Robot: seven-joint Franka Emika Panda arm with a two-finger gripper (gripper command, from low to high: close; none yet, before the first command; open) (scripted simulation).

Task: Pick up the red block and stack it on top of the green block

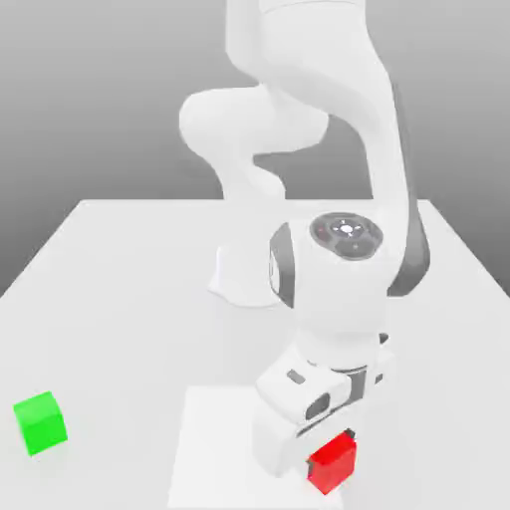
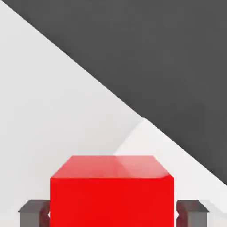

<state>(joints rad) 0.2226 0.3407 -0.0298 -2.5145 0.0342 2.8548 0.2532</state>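
Claw [image 2: 113, 213] around red block [image 2: 111, 195], fingers [image 2: 33, 212] at its sides.

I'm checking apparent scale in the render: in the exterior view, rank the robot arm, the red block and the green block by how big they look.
1. Robot arm, by far the largest.
2-3. Red block and green block: they look alike in size, so I won't rank them; the claw also partly covers the red one.

The exterior view is looking from above and in front of the arm, facing its base across the white tabletop [image 1: 120, 289], taking in the whole workspace. The hand view is sitting on the tool [image 2: 113, 212], looking close along its fingers [image 2: 33, 212]. Both are sharing the red block [image 1: 333, 464].
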